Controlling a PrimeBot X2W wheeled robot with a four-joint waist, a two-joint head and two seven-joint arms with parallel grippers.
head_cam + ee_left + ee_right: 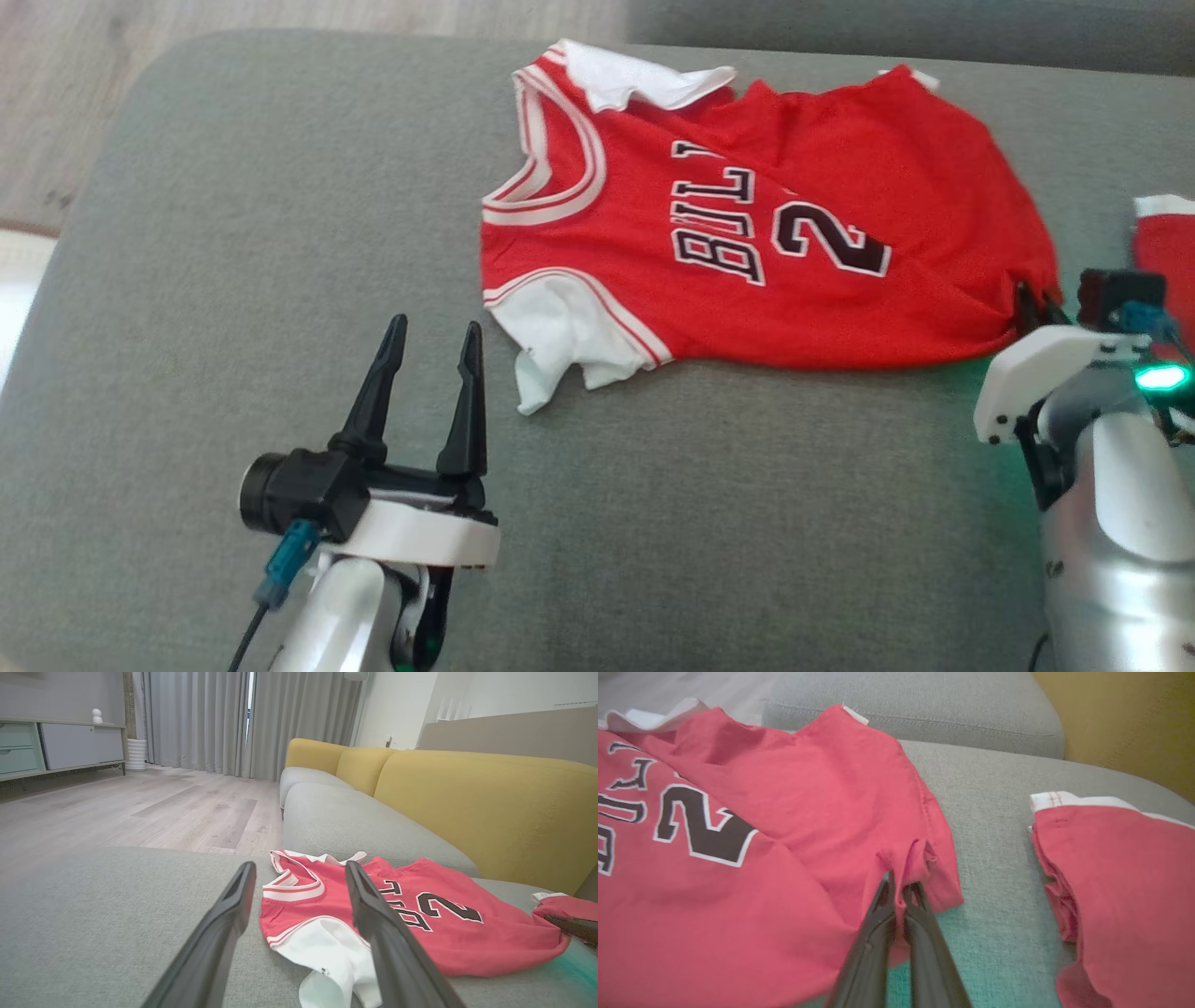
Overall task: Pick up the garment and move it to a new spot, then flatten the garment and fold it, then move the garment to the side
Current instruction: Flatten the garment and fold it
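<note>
A wide grey seat cushion spreads across the foreground. Along the cushion's back rises a yellow backrest. At the cushion's right end lies a second red cloth with a white hem. Past the cushion's far edge stretches a pale wooden floor. Farthest from the cushion stand grey curtains, a low cabinet and a white ribbed pot.

A red jersey is displaying black, white-edged block lettering across its chest, running sideways in the head view. It is reading "BUL", with the next letter disappearing into a fold at the top. Beside the letters, a large "2" in the same style is showing. No other text is proving legible.
</note>
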